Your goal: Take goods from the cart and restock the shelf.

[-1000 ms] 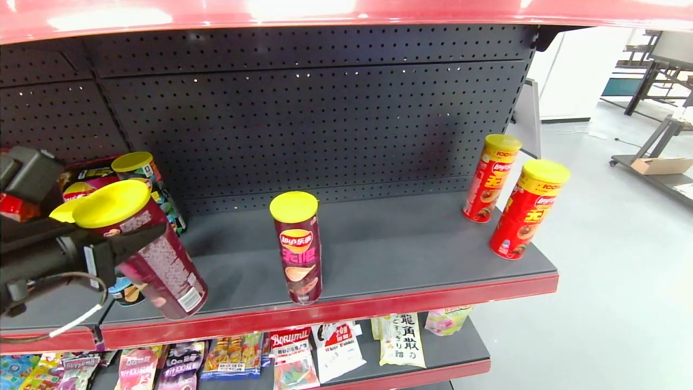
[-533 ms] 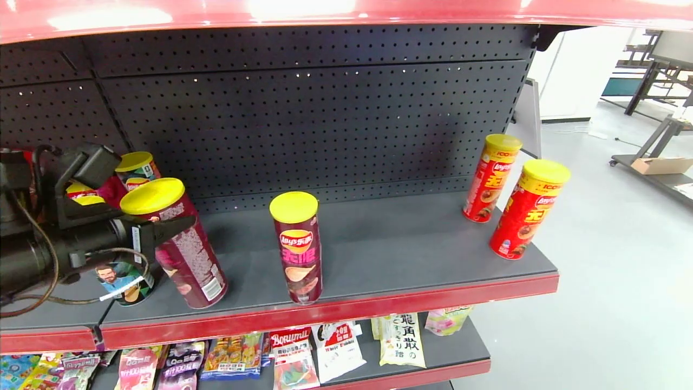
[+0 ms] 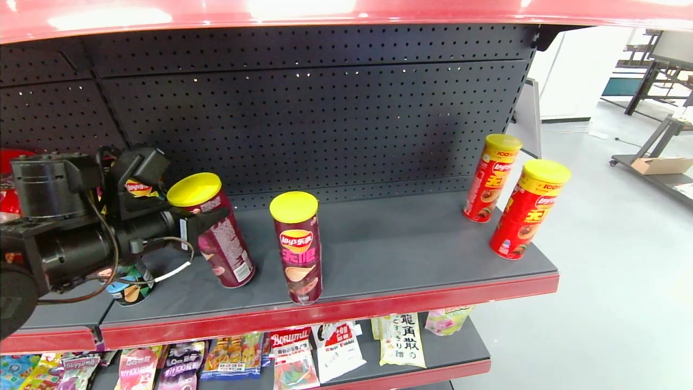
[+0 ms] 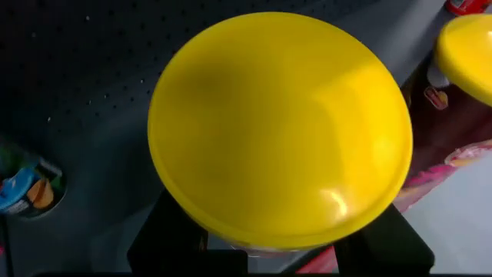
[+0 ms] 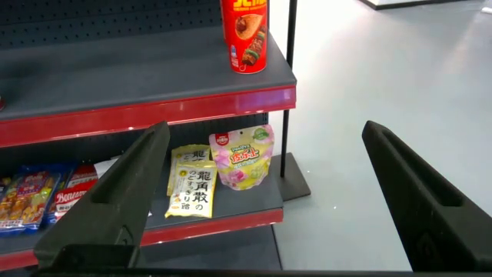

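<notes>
My left gripper [image 3: 203, 230] is shut on a maroon chip can with a yellow lid [image 3: 222, 233], tilted, its base on or just above the grey shelf [image 3: 390, 244] left of centre. In the left wrist view the can's yellow lid [image 4: 280, 127] sits between the black fingers [image 4: 165, 235]. A second maroon can [image 3: 298, 246] stands upright just to the right, near the shelf's front edge. Two red cans [image 3: 490, 177] [image 3: 528, 208] stand at the shelf's right end. My right gripper [image 5: 269, 200] is open, off the shelf's right end, with one red can [image 5: 246, 31] above it.
More cans [image 3: 127, 284] stand behind my left arm at the shelf's left end. A pegboard back wall [image 3: 325, 119] and a red shelf above bound the space. Snack bags [image 3: 335, 349] fill the lower shelf. Bare shelf lies between the maroon and red cans.
My left gripper has carried the maroon can right and deeper onto the shelf, closer to the standing maroon can, and the can has become more upright.
</notes>
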`<state>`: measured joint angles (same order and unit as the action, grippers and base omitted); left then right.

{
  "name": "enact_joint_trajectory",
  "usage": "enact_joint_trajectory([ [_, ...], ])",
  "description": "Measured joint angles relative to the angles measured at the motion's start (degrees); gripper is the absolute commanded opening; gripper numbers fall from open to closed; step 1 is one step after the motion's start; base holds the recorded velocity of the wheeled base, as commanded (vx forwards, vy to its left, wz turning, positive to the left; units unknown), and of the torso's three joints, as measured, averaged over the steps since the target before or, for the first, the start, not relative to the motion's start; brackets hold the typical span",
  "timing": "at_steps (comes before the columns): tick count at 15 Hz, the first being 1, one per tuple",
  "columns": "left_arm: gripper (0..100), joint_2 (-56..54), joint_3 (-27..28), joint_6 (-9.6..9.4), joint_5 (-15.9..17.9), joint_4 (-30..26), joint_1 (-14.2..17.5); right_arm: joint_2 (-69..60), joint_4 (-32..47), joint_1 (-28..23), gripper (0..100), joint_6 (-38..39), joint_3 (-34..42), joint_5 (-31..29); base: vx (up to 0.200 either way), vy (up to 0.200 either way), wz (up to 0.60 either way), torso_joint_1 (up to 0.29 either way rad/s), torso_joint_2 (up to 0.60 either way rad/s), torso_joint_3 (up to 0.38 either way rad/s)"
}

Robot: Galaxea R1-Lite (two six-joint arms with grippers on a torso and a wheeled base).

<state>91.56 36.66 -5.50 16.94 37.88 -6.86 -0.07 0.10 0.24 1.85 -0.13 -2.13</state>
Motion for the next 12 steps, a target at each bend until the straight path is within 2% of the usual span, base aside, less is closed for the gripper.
enact_joint_trajectory([
  [5, 0, 8.0, 5.1, 0.04, 0.1, 4.4, -0.1, 0.0, 0.0, 0.0, 100, 0.0, 0.0, 0.0, 0.000, 0.000, 0.00, 0.000, 0.00, 0.000],
  [12, 0, 18.2, 17.8, 0.11, 0.0, 5.4, -2.6, 0.0, 0.0, 0.0, 100, 0.0, 0.0, 0.0, 0.000, 0.000, 0.00, 0.000, 0.00, 0.000],
])
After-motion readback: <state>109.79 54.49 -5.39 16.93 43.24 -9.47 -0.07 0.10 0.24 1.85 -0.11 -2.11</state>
